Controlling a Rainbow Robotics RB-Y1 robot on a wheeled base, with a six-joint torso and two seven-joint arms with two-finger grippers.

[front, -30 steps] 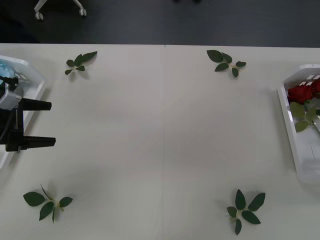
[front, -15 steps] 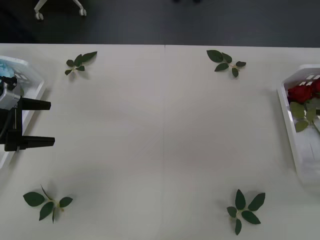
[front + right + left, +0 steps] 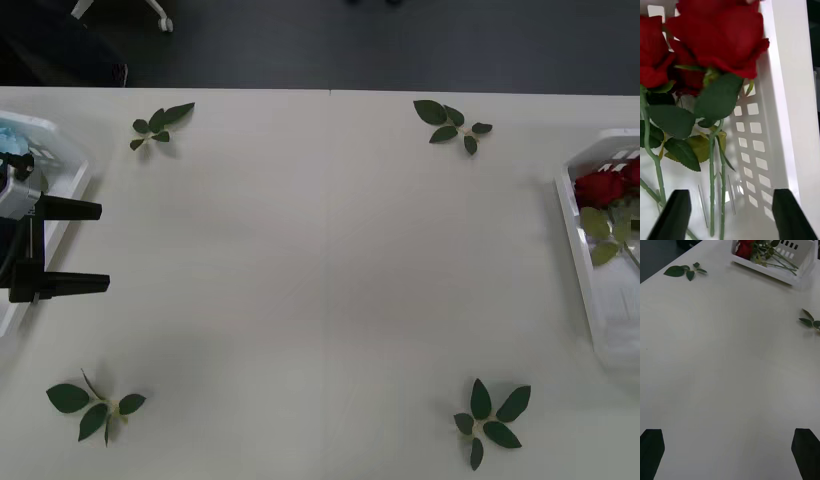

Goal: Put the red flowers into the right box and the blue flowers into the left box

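Left tool (image 3: 75, 247) barely shifted; fingers rightward.

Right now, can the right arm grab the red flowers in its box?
Probably yes. The right gripper hangs open just above the red flowers inside the right box, and nothing sits between its fingers and the green stems.

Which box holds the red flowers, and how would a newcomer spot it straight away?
Start at the table's right edge, seen from the front. The right box lies there, a white tray with slotted sides, and the red flowers lie inside with green stems and leaves. The left box looks alike but shows pale blue flowers, with the open left end effector beside it.
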